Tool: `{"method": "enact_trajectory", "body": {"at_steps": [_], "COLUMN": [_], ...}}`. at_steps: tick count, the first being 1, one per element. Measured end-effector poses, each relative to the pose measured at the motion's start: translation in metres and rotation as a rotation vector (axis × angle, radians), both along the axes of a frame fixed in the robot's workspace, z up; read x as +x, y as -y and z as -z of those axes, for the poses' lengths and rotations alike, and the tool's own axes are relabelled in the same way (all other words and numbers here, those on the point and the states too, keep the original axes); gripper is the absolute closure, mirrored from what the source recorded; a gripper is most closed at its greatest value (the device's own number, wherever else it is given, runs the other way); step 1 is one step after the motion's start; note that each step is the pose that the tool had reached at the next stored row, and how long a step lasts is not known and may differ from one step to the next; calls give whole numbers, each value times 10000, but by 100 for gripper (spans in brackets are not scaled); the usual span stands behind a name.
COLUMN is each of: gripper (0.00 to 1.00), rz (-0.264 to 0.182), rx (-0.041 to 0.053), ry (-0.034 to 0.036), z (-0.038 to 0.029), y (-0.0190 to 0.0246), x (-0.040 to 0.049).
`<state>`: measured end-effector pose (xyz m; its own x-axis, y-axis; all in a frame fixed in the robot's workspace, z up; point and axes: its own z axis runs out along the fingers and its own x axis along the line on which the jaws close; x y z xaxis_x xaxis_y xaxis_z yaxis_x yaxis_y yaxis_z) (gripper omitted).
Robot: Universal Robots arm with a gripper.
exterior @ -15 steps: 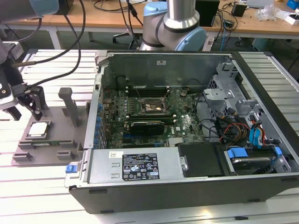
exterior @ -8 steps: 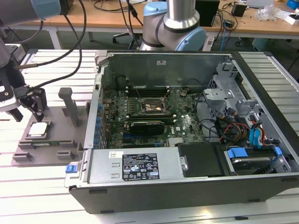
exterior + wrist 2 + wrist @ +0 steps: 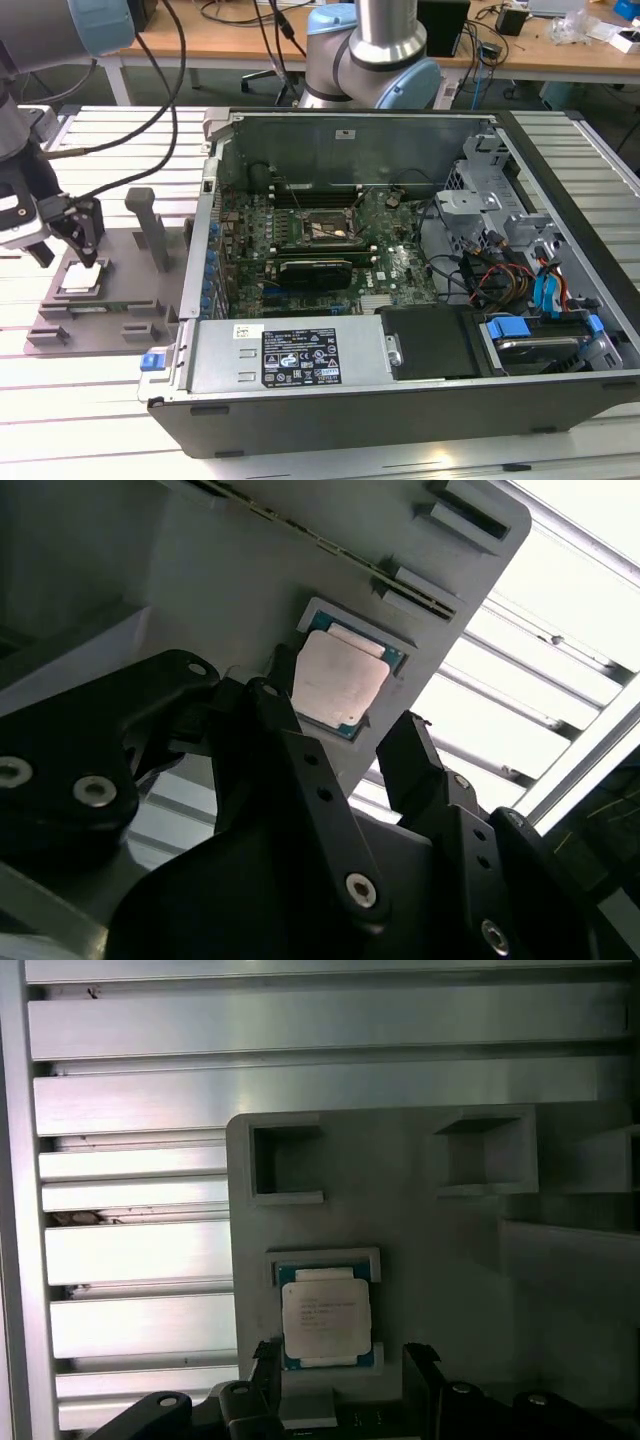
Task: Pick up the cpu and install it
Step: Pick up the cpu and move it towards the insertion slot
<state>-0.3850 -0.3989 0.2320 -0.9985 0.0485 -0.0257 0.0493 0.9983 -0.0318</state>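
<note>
The cpu (image 3: 84, 279) is a small square chip with a silvery top plate, lying flat in a pocket of the grey fixture tray (image 3: 120, 305) at the exterior view's left. My gripper (image 3: 68, 246) hangs just above it, open. In both wrist views the black fingers (image 3: 280, 715) stand on either side of the cpu (image 3: 338, 685), with nothing between them and a gap on each side. The first wrist view shows the cpu (image 3: 325, 1318) in its raised frame, just beyond my gripper (image 3: 342, 1362). Inside the open computer case, the motherboard socket (image 3: 322, 230) sits exposed.
The open computer case (image 3: 400, 300) fills the middle and the exterior view's right, with cables, drive bays and a black cover inside. A grey upright post (image 3: 150, 228) stands on the fixture tray next to my gripper. The arm's base (image 3: 372, 60) rises behind the case. Slatted metal tabletop (image 3: 60, 400) surrounds everything.
</note>
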Motion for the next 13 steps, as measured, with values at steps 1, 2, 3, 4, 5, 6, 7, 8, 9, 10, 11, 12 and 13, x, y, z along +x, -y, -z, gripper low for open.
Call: {"method": "enact_trajectory", "body": {"at_steps": [1,2,3,4,5,6,7,8,9,10,11,12,13], "gripper": [40,40,40,40,40,40,40,40,40,40,40,40,40], "rz": [-1,-1,1,1,0,0,0,0,0,0,0,1,-2], "rx": [-2,-4,-5,-5,-5,-5,-5,-5,-5,-4,-3,0,2], "ry": [-3,-6,-11,-19,-24,-28,-33,-33,-34,-33,-33,-33,-33], "z": [18,48,85,115,135,159,189,232,248,257,267,276,291], "y": [0,0,-1,0,0,0,-2,-12,-21,-28,-34,-40,-48], "x": [3,10,15,18,19,20,20,20,20,20,20,20,18]}}
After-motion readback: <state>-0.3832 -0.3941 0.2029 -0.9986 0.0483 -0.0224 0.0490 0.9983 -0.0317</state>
